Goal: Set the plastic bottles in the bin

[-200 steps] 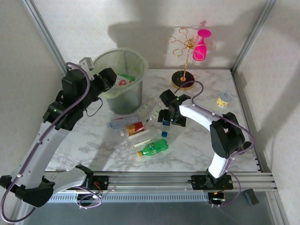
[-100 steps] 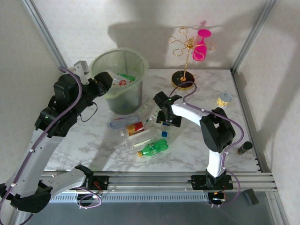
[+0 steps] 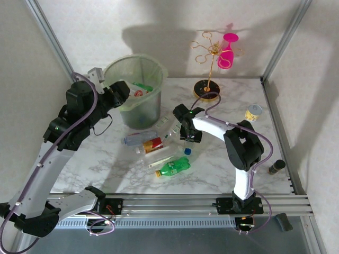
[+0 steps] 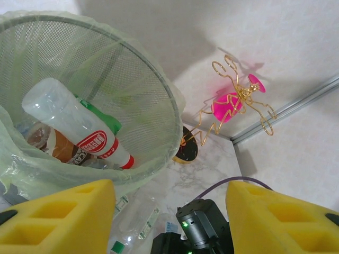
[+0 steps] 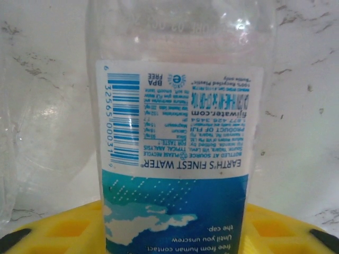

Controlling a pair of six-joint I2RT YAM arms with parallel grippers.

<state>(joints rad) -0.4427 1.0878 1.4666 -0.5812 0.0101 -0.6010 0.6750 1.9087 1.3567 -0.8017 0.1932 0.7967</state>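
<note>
The pale-green bin point(image 3: 157, 72) stands at the back left, with a clear red-labelled bottle point(image 4: 74, 124) and other bottles inside. My left gripper point(image 3: 121, 91) hovers at its near-left rim point(image 4: 175, 114). It is open, its yellow fingers point(image 4: 63, 217) wide apart with nothing between them. My right gripper point(image 3: 188, 138) is low over the table's middle, shut on a clear bottle with a blue-and-white label point(image 5: 175, 132). Just left of it lie a green bottle point(image 3: 174, 167), a red-labelled one point(image 3: 151, 144) and a clear blue-labelled one point(image 3: 139, 138).
A pink goblet point(image 3: 228, 50) hangs on a gold wire stand with a dark round base point(image 3: 205, 90) at the back. A small tan cup with a pale blue lid point(image 3: 253, 112) sits at the right. A small dark object point(image 3: 275, 168) lies by the right edge.
My right gripper has closed on the blue-labelled bottle, after shifting slightly left. My left arm has pulled back a little from the bin's rim, still open.
</note>
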